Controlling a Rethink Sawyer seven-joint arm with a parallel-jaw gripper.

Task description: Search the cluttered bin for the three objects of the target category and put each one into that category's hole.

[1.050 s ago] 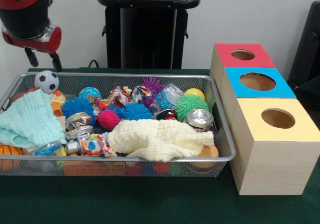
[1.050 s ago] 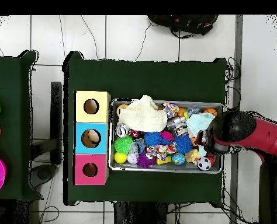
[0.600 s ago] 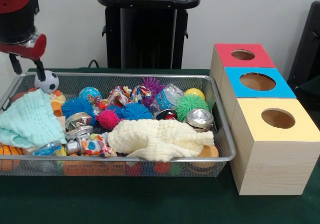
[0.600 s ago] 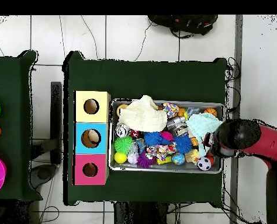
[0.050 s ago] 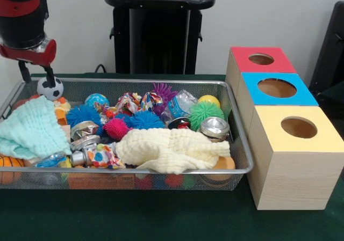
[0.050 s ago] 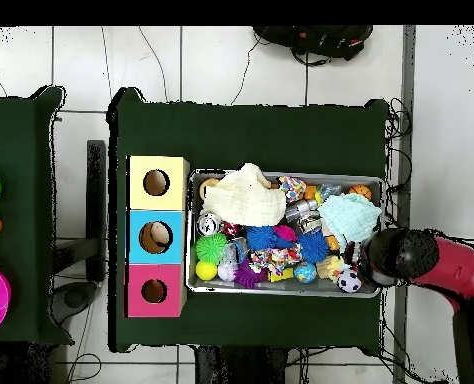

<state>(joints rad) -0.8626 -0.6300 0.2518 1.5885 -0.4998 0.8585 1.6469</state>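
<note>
Evidently small, light, smooth, apt to roll: soccer ball [image 5: 50,88] in bin [image 5: 236,144] corner, best pinched across its middle; hand [image 5: 36,75] spread above and off to one side.

This looked like a robotics lab. The red and black arm [image 5: 24,21] hung over a surface [image 6: 251,125] draped in dark green cloth, standing on a pale tiled floor [image 6: 231,60] with loose cables [image 6: 311,45] trailing across it. A wire mesh bin [image 5: 161,82] of mixed toys and three wooden boxes [image 5: 285,128] with colored tops and round holes formed a staged test setup before a plain white wall [image 5: 258,15].
</note>
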